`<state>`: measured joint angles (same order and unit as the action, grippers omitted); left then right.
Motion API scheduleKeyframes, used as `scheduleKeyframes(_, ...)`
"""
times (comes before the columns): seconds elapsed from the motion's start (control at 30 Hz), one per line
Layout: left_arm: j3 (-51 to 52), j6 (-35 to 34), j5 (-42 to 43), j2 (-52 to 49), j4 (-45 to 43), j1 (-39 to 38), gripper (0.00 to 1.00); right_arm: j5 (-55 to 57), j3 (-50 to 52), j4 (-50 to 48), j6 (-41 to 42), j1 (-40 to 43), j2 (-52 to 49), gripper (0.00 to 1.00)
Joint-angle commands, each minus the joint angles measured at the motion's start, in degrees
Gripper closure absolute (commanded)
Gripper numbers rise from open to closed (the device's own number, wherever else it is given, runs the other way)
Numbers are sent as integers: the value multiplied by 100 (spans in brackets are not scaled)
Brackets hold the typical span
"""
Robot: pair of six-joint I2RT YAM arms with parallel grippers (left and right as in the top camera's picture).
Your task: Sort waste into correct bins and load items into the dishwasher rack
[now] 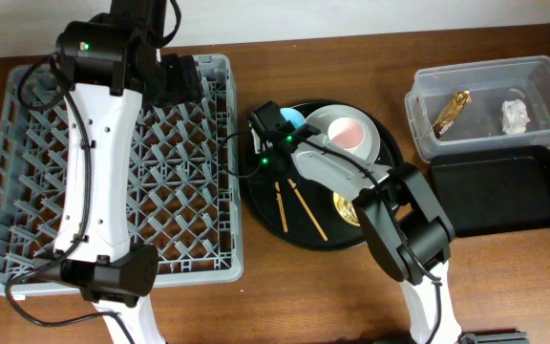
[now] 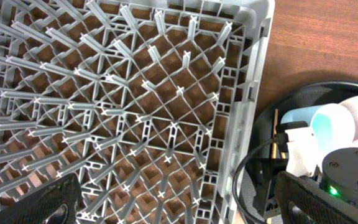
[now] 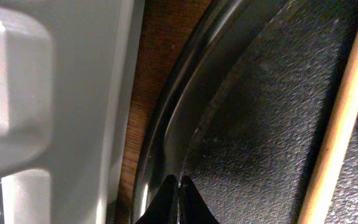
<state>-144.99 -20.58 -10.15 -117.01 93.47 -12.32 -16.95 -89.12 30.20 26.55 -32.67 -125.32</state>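
Closest to the lens, the right claw [image 3: 178, 194] had its two dark tips pressed together with nothing between them, resting on the grainy floor of the round black tray [image 3: 260, 124] just inside its glossy rim. One of the wooden chopsticks [image 3: 339, 124] lay a little to the side of those tips, apart from them. From above, the sticks lay on the tray's near half, one roughly straight and one slanted. The light-blue cup [image 1: 295, 118] stood at the tray's far edge, right beside the right wrist. Next to it, the pink cup [image 1: 349, 135] sat on the pale grey plate [image 1: 375, 145]. The yellow bowl [image 1: 344, 206] peeked out from under the right arm, mostly covered by it. A narrow strip of brown desk [image 1: 351, 296] separated the tray from the dishwasher rack [image 1: 27, 162], whose lattice floor and pegs showed no dishes that I could see. The left claw [image 2: 179, 208] hovered over the rack's far right corner with its fingers [image 2: 55, 205] spread wide apart and holding nothing. Off at the far right of the desk, the clear tub [image 1: 418, 115] held the gold-brown wrapper [image 1: 452, 112] and the white tissue [image 1: 516, 116], lying apart from each other. The shallow black tray [image 1: 499, 196] lay just in front of it.
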Motion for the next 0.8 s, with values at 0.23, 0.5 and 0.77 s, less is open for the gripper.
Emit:
scheduleKeyframes(0.23, -46, 72, -79, 20, 11, 0, 1, 415, -31, -118, -17, -424, -118, 93)
scheduleKeyframes(0.5, -46, 72, -79, 20, 11, 0, 1, 409, -546, 870, -24, -168, 297, 78)
scheduleKeyframes(0.77, -46, 72, -79, 20, 11, 0, 1, 96, -1779, 3244, -922, -13, 1370, 73)
